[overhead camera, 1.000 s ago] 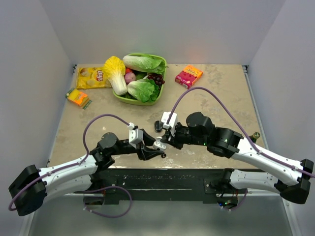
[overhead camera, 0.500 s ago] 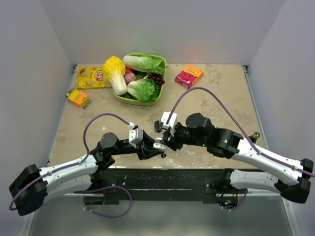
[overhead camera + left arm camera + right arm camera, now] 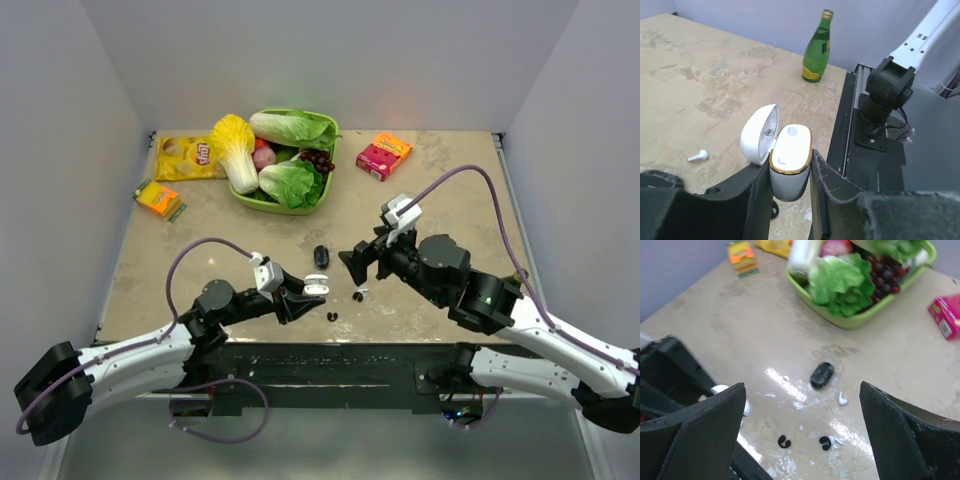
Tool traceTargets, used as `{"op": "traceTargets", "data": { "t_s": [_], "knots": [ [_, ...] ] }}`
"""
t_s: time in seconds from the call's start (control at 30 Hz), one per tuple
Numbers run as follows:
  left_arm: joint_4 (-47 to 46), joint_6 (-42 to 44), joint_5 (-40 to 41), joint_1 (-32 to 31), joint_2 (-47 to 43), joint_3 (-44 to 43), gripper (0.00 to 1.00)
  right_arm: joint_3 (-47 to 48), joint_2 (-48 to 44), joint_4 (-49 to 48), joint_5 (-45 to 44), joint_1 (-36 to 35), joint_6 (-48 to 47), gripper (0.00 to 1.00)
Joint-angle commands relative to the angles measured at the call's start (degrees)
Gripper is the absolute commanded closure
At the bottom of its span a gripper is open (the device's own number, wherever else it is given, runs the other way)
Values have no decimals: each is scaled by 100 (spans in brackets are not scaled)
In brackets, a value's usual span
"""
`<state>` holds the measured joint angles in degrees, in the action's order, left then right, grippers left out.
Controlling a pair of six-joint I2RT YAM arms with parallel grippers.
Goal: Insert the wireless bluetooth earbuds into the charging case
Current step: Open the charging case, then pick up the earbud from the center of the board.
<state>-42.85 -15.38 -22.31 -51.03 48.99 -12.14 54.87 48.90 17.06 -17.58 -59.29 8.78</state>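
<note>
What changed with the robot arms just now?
The right gripper pulled away from the left gripper, toward the right, and hangs open. The left gripper kept holding the charging case, lid open. The green basket and black oval object stayed put.

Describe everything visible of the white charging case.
The glossy white plastic charging case is rounded, with a gold rim around its opening. Its hinged lid stands open, with a dark mark inside. Both wells look empty. The case sits upright, clamped between the black fingers of the left gripper.
</note>
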Motion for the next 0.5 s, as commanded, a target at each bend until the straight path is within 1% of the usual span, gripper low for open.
{"op": "traceTargets", "data": {
  "t_s": [0.0,0.03,0.07,0.1,0.13,0.17,0.2,0.27,0.33,0.4,0.47],
  "knots": [
    [-84,131,621,-21,-398,229,100,-836,224,8,-993,468,1169,6],
    [-40,131,674,-74,-460,282,100,-977,260,8,-862,619,1484,9],
    [-30,131,744,-92,-539,378,100,-1283,303,-36,-669,777,1626,17],
    [-4,131,876,-127,-679,423,100,-1443,321,-219,-302,1074,1723,21],
    [-4,123,912,-197,-741,475,100,-1601,348,-325,-116,1199,1855,28],
    [-13,96,938,-215,-794,572,100,-1855,365,-439,26,1287,1865,40],
    [-21,79,956,-232,-847,616,100,-1936,522,-562,131,1375,1865,43],
    [-48,61,991,-276,-874,704,100,-2050,733,-642,159,1393,1917,46],
    [-109,61,1026,-320,-891,774,100,-2094,1076,-853,290,1455,1891,45],
    [-179,61,1026,-329,-892,810,100,-2112,1365,-1211,396,1499,1830,45],
    [-224,61,1009,-338,-891,819,100,-1990,1568,-1345,440,1499,1760,46]
  ]
}}
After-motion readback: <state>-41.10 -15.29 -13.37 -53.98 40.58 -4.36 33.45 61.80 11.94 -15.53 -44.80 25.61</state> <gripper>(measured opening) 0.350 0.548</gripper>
